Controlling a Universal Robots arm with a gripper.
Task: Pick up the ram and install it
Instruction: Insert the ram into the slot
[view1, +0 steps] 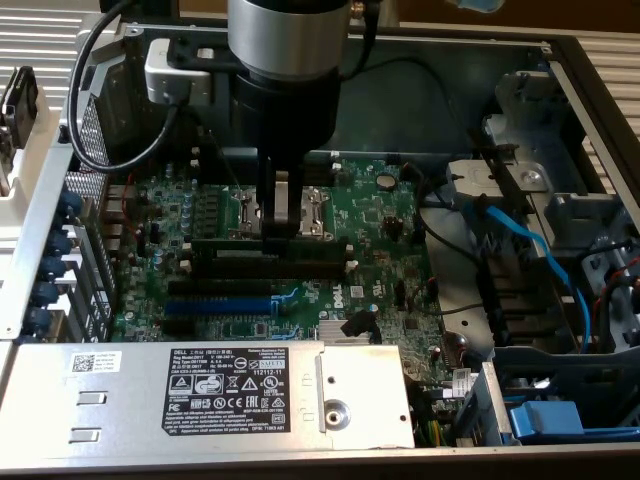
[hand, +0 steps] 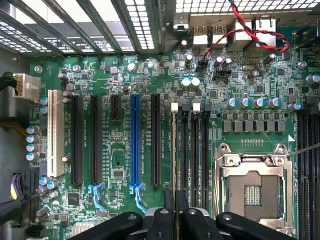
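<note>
The gripper (view1: 280, 222) is closed on the ram (view1: 235, 245) at its middle, in the centre of the exterior view. The stick lies along the black memory slots (view1: 300, 268) on the green board (view1: 370, 215). Seating it well probably means keeping it upright, both ends level, and pressing straight down.

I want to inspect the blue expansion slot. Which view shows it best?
The wrist view: the blue expansion slot runs full length, unobstructed, seen square-on. The exterior view shows it obliquely, among black slots.
</note>
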